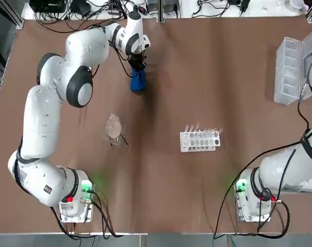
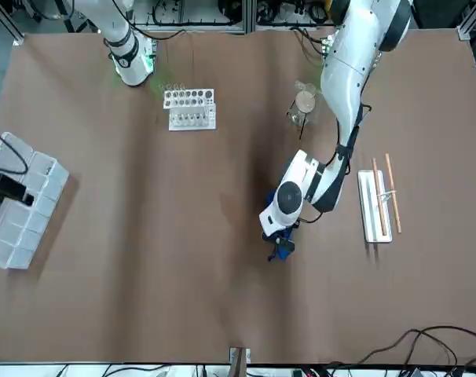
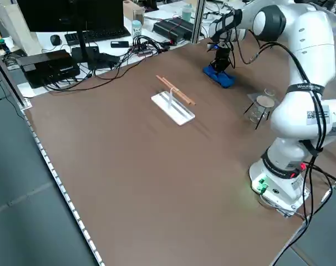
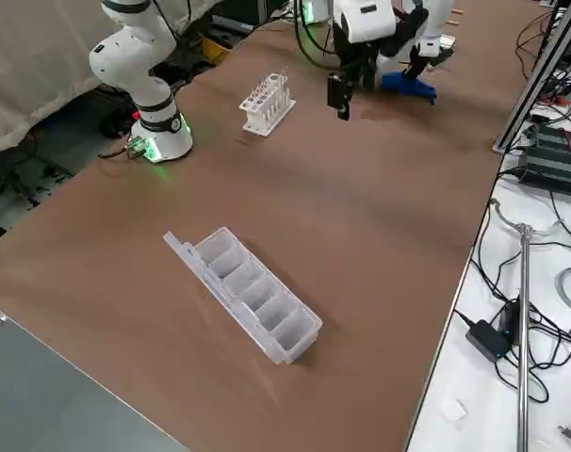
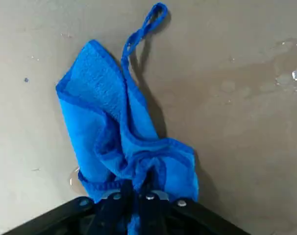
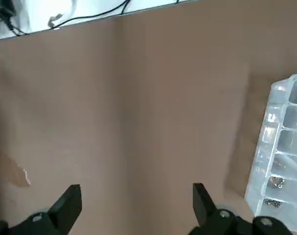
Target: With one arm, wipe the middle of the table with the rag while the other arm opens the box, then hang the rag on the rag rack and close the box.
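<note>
rag (image 5: pixel 124 142): soft, light, floppy blue cloth trailing on the surface (image 1: pixel 197 92), far middle | left tool (image 5: pixel 134 200): pinched shut on a bunched corner, hanging loop free, good for rack later | right tool (image 6: pixel 134 200): wide open, empty, near opened box (image 4: pixel 248 292)

Box (image 1: pixel 295 69) cut by right edge in top view; rag rack (image 2: pixel 377 206) hidden under left arm there; right gripper (image 6: pixel 134 205) fingertips cropped.

An open box (image 4: pixel 246 293) lies in the foreground on the table (image 4: pixel 380 217), its compartments exposed. Beyond it stands a white tube rack (image 4: pixel 266 104); at the far end, an arm's gripper (image 4: pixel 410 68) hangs over a blue rag (image 4: pixel 410 87).
</note>
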Robot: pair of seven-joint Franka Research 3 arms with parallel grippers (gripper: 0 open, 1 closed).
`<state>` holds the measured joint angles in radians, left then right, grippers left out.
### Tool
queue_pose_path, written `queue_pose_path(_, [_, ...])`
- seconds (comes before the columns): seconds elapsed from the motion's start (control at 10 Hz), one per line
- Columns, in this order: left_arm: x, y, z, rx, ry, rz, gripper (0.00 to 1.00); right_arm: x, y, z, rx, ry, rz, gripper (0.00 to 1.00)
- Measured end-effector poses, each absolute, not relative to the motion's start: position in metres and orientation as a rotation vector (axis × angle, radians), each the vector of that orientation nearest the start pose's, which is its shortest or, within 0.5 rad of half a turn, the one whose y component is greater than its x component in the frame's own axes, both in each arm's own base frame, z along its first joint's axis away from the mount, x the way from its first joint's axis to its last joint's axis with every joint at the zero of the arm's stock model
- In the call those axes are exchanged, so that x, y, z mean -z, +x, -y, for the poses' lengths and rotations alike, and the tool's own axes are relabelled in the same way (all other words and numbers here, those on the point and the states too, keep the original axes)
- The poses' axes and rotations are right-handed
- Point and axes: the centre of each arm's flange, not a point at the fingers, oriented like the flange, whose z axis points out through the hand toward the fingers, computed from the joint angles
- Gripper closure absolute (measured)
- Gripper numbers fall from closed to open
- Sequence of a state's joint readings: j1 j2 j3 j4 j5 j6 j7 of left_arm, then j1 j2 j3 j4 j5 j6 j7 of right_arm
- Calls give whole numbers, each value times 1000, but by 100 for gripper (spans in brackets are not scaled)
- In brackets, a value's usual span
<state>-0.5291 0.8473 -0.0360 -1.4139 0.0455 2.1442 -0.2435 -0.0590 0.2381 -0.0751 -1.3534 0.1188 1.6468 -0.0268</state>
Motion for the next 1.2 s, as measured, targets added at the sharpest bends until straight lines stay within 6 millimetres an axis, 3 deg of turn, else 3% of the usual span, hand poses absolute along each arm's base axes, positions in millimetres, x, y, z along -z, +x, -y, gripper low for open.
queue_pose_path(0.2, [-183,607,371,-200,-3026,-506,92,-594,621,67,80,-3117,-145,0])
queue_pose_path(0.8, [-181,626,314,-306,-3015,-392,92,-591,622,65,74,-3132,-133,0])
queue_pose_path(1.2, [-181,639,285,-321,-3005,-578,92,-590,621,65,65,-3132,-133,0])
